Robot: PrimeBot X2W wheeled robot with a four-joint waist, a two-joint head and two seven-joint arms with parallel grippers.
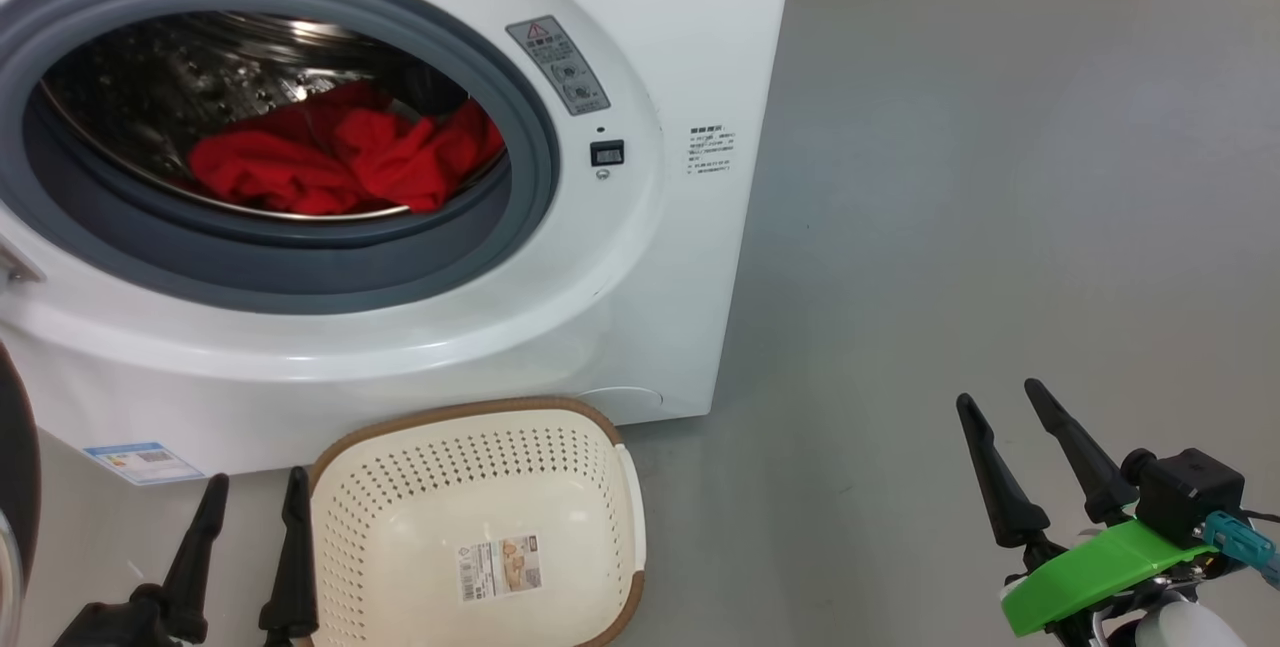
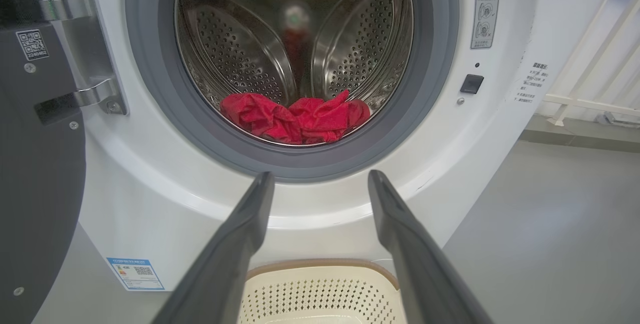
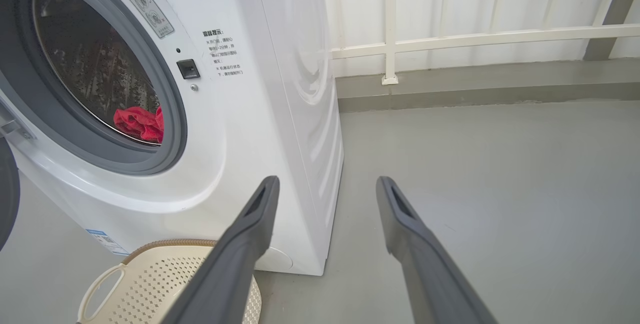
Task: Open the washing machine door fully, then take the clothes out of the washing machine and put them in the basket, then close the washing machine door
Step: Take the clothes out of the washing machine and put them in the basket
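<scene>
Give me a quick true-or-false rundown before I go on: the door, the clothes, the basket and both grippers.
1. The washing machine door stands swung open. True.
2. The clothes lie in the basket. False: they lie inside the washing machine, and the basket holds no garment.
3. The left gripper is open and holds nothing. True.
4. The right gripper is shut on a red garment. False: it is open and empty, above the floor to the right of the machine.
5. The basket stands on the floor in front of the washing machine. True.
</scene>
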